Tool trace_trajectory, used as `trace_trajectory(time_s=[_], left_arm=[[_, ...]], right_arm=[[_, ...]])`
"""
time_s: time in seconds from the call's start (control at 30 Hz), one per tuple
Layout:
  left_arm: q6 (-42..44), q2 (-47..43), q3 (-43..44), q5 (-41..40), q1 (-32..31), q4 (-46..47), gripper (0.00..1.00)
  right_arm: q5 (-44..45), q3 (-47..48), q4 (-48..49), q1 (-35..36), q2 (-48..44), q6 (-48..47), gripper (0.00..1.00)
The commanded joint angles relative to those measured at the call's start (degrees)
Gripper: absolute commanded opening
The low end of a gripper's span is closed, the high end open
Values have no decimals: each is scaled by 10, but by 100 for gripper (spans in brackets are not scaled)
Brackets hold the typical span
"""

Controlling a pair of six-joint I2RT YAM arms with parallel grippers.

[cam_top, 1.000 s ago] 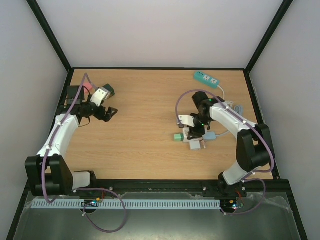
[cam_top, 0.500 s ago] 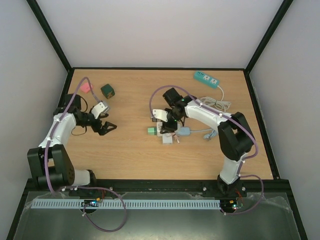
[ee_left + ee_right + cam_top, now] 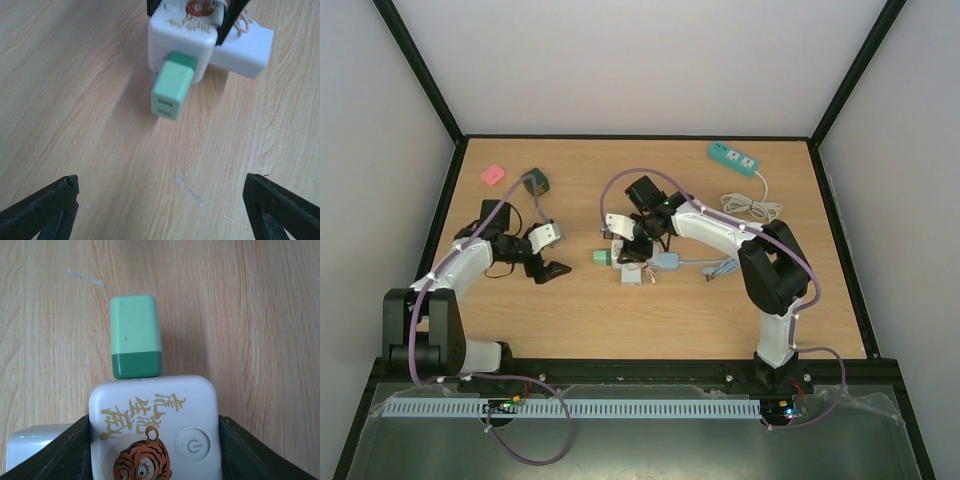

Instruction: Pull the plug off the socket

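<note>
A white cube socket (image 3: 155,430) with a tiger print and a power button is clamped between my right gripper's (image 3: 155,455) fingers (image 3: 60,455). A mint-green plug (image 3: 135,335) with a dark green base sticks out of its far side. In the top view the socket (image 3: 633,250) sits mid-table with the plug (image 3: 603,257) pointing left. My left gripper (image 3: 554,269) is open and empty, a short way left of the plug. The left wrist view shows the plug (image 3: 171,91) ahead, between and beyond the spread fingertips (image 3: 45,207).
A white plug (image 3: 632,277) and a light blue plug (image 3: 667,261) with a cable also sit in the socket. A dark green cube (image 3: 535,181) and a pink block (image 3: 492,175) lie at back left. A green power strip (image 3: 734,158) with a coiled white cable (image 3: 752,207) lies at back right.
My right gripper has slid the socket and its plugs leftward toward the table's middle. My left gripper has moved from near the dark green cube forward and right, toward the green plug.
</note>
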Motion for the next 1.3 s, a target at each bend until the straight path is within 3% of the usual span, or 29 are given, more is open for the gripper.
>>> trace_trajectory(time_s=[0.0,0.4,0.67,0.87,1.13,1.27], left_arm=[[25,11,-7,4,-26,69,91],[46,28,-54,-16,-73,147,79],[39,37,-78,-30,-90,180,72],[3,44,-87,-45,-107,221,68],[-10,55,-83,-46,-121,236,56],[-7,56,-82,-54,-121,234,47]], right_arm=[[-43,16,51,32,18,27,39],[-39,13,69,59,33,35,41],[-24,6,53,59,15,29,66],[-13,-11,49,59,7,18,72],[-9,-4,55,59,9,22,66],[5,-2,51,59,17,17,57]])
